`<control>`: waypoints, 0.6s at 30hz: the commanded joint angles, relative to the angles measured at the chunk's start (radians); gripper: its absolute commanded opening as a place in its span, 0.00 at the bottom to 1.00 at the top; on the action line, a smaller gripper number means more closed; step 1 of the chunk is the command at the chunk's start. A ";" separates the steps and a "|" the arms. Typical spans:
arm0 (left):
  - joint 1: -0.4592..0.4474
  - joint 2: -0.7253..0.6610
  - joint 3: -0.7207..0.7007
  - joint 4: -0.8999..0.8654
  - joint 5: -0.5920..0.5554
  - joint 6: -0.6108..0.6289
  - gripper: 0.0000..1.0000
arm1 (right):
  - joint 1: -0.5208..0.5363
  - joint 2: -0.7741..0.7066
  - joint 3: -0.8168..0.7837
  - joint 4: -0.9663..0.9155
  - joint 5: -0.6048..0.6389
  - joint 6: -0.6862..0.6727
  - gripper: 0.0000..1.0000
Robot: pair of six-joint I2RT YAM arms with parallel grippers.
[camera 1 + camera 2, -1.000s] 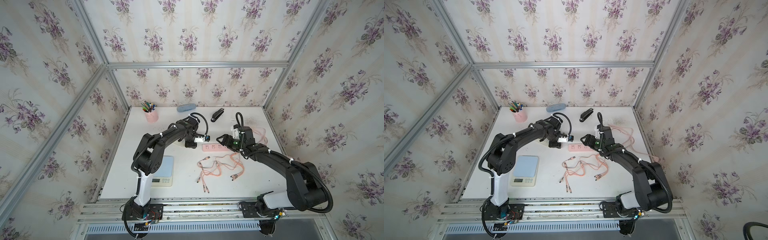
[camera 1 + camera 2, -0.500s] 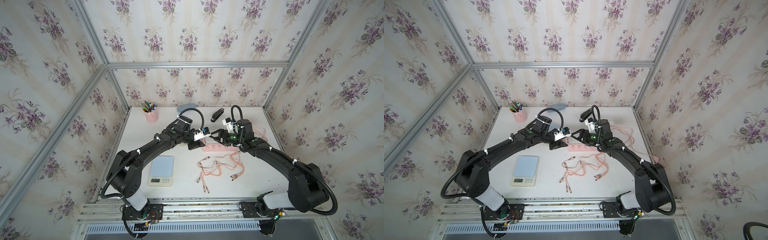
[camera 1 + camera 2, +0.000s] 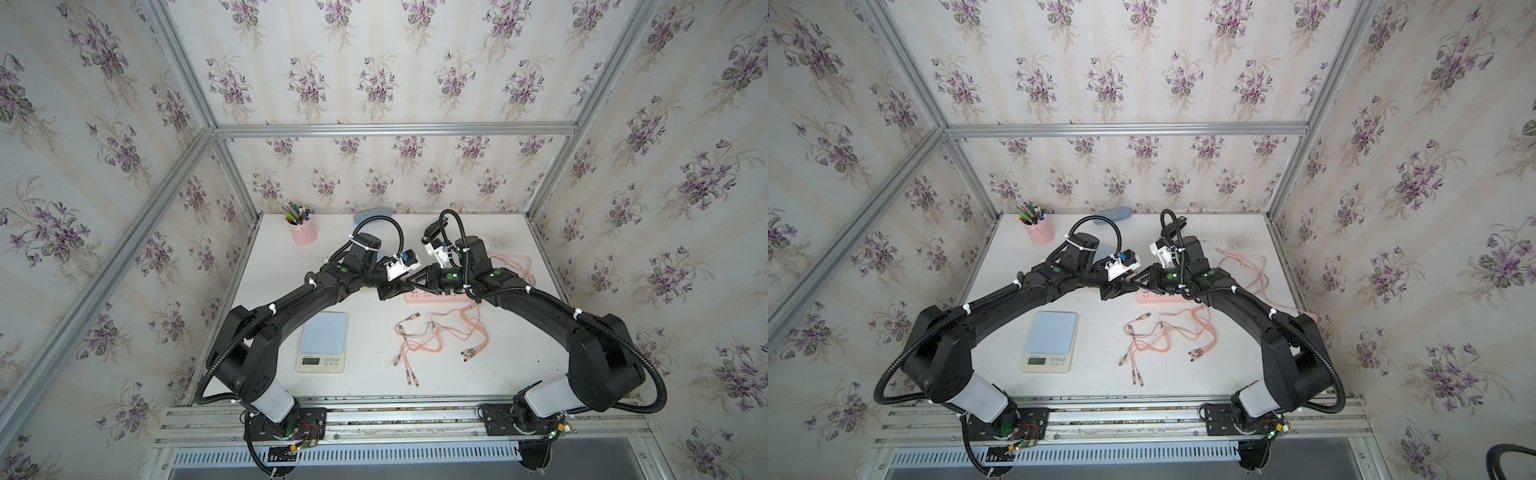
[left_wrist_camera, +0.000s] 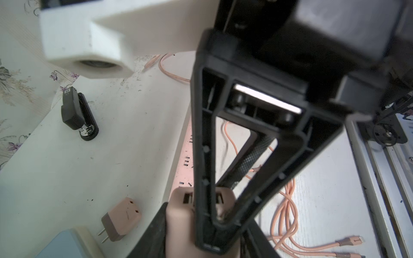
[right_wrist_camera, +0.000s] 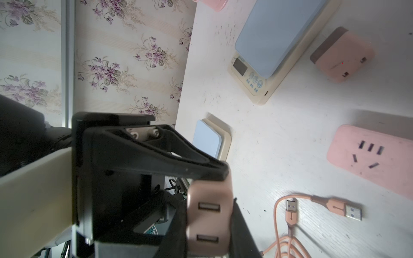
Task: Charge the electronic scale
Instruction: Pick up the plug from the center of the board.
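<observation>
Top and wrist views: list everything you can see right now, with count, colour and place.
scales: two, cream with blue tops, one front left, one farther back by the left gripper
strip: one, pink, mid-table
held charger: one, pink, between both grippers near the strip's end
loose charger: one, pink, lying beside the farther scale
cables: several, pink, tangled in front of the strip, more looped at the right rear
pen cup: one, pink, rear left
case: one, blue-grey, against the rear wall
stapler: one, black, rear, right of the case
table: one, white
left gripper: one, black, shut on the held charger
right gripper: one, black, shut on the same charger
</observation>
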 commanded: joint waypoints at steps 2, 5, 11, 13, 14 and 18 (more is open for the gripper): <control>0.000 -0.033 -0.020 0.063 0.020 -0.020 0.46 | 0.006 0.011 0.040 -0.082 0.015 -0.142 0.02; 0.000 -0.057 -0.033 0.065 -0.013 -0.047 0.72 | 0.005 0.011 0.084 -0.142 0.038 -0.240 0.00; 0.002 -0.117 -0.063 0.062 -0.044 -0.175 0.99 | 0.004 0.022 0.246 -0.332 0.188 -0.591 0.00; 0.002 -0.153 -0.089 0.063 -0.080 -0.257 0.99 | 0.006 0.029 0.295 -0.395 0.251 -0.762 0.00; 0.001 -0.166 -0.098 0.064 -0.108 -0.309 0.99 | 0.006 0.034 0.311 -0.420 0.283 -0.832 0.00; 0.006 -0.213 -0.142 0.066 -0.280 -0.615 0.99 | 0.024 0.085 0.375 -0.589 0.369 -1.189 0.00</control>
